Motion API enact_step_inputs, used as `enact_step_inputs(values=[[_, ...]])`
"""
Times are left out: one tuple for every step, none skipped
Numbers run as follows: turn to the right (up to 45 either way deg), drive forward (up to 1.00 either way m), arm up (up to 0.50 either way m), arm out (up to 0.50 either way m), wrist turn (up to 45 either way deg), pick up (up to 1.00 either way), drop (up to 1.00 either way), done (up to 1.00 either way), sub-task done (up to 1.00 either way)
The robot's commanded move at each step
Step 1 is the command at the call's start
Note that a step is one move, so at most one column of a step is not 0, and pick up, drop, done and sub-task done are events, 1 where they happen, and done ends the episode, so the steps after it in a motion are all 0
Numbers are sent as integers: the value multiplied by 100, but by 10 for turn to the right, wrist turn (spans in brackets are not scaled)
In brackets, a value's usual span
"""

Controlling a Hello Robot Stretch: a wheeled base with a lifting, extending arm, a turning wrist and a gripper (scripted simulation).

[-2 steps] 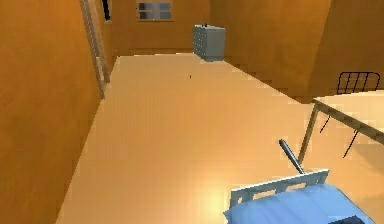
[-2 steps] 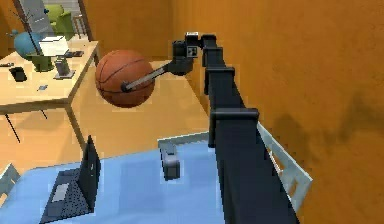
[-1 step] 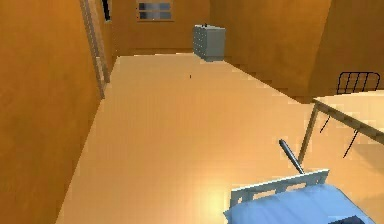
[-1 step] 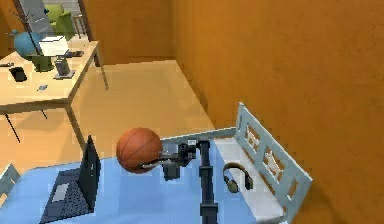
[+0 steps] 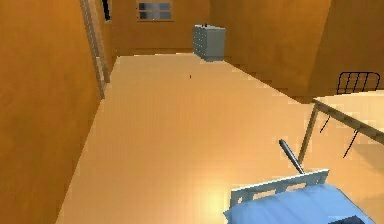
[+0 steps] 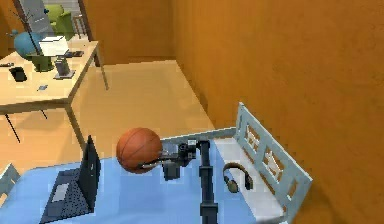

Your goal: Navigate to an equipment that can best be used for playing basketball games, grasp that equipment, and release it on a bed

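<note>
**Basketball held over the bed**

On the blue bed [image 6: 140,202] lie an open laptop [image 6: 86,175] and a pair of headphones [image 6: 237,180]. Above the mattress the pincer [image 6: 163,160] holds the orange basketball [image 6: 138,150] clear of it (how its fingers stand, I cannot tell). Farther off, a desk [image 6: 40,90] carries small things, and a grey cabinet [image 5: 208,42] stands by the far wall.
</note>
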Motion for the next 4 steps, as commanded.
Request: enact_step_inputs(values=[[0,0,0,0,0,0,100,0,0],[0,0,10,0,0,0,0,0,0],[0,0,0,-8,0,0,0,0,0],[0,0,0,0,0,0,0,100,0]])
